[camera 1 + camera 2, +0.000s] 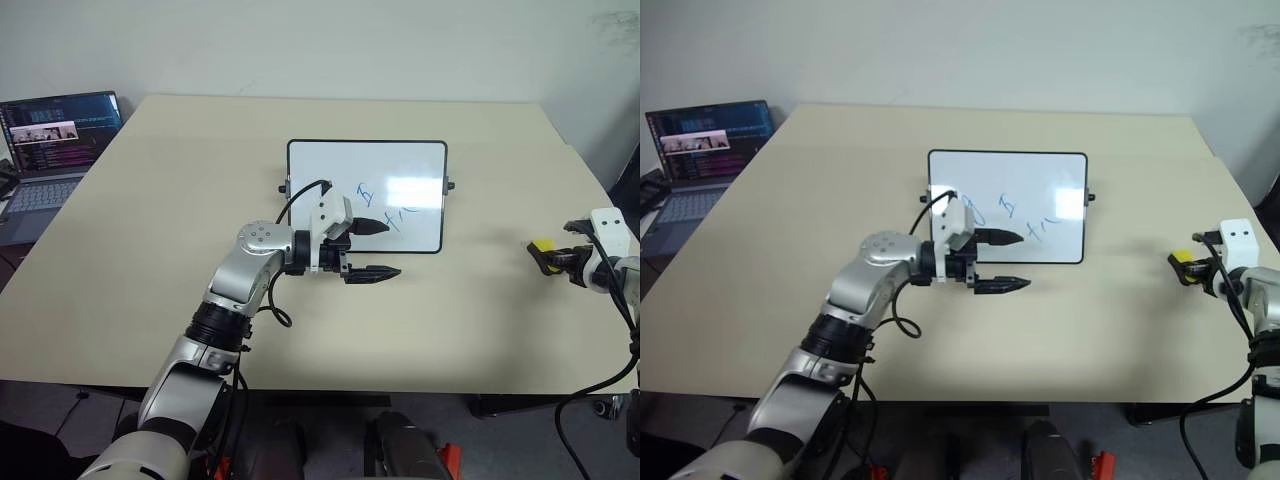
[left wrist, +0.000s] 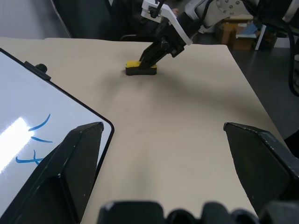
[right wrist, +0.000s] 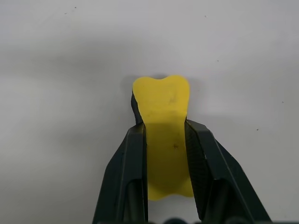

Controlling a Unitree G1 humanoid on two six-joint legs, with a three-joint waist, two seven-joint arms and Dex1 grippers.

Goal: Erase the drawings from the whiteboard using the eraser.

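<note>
The whiteboard [image 1: 365,170] stands tilted in the middle of the table, with blue drawings [image 1: 390,215] on its near part. My left gripper [image 1: 392,248] hovers open over the board's near edge, pointing right; the left wrist view has its fingers [image 2: 79,154] spread wide beside the board's corner [image 2: 28,107]. At the table's right edge sits the small yellow eraser [image 1: 541,246]. My right gripper [image 3: 163,126] is shut on the eraser [image 3: 163,102], one black finger pressed against each side, while the eraser rests on the table.
An open laptop [image 1: 55,135] stands off the table's far left corner. The beige table [image 1: 180,200] is bare around the board. A cable [image 1: 280,315] loops from my left wrist down over the table.
</note>
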